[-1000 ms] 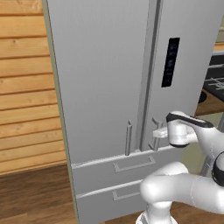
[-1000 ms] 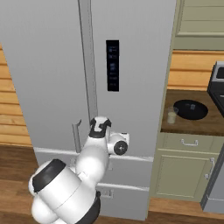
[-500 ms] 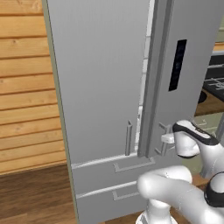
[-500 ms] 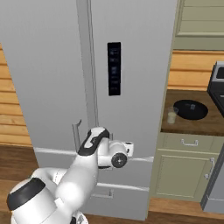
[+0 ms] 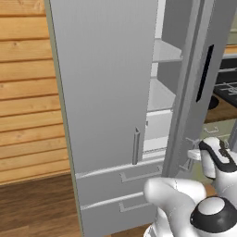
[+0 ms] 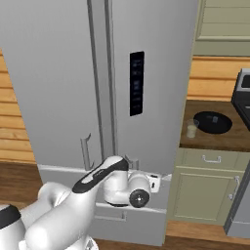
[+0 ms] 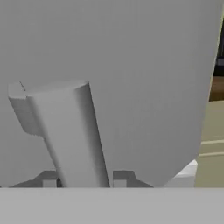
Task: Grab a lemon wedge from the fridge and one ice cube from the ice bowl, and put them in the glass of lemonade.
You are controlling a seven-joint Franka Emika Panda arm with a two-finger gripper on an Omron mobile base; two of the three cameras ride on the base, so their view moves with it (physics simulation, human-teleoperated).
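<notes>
The claw is gripping the handle of the fridge's right door, which is standing ajar.

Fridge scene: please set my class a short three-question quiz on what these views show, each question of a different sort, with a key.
1. True or false: both doors of the fridge are fully shut.
2. In the hand view, what stands between the fingers? A) a drawer pull B) the right door handle C) a jug
3. Fill in: on the counter, the glass of lemonade stands just beside the ___.

Key: 1 false, the right door is ajar and shelves show. 2 B. 3 ice bowl.
</notes>
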